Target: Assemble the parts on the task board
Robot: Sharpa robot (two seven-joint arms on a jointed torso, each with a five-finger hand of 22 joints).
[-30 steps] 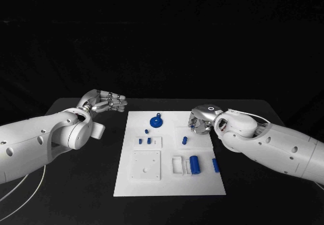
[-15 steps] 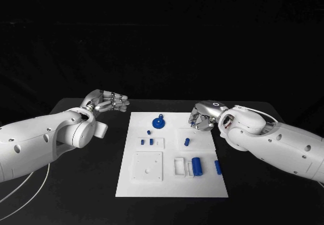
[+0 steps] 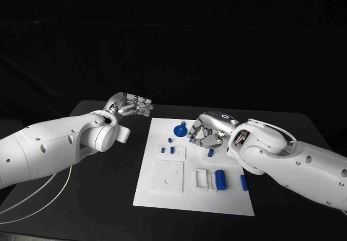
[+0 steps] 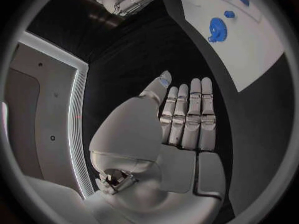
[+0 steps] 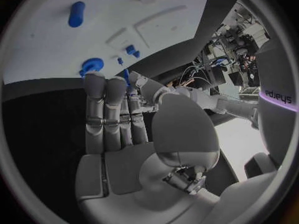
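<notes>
black table [image 3: 94,196], right hand [image 3: 206,134] over task board [image 3: 189,201]

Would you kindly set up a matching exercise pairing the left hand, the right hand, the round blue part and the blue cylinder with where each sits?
Things:
1. left hand
2. right hand
3. round blue part
4. blue cylinder

Places:
A. on the board's near half, beside a white slot
B. over the black table, left of the board
C. over the board's far right part
D. on the board's far end

Pairs: 1-B, 2-C, 3-D, 4-A
</notes>
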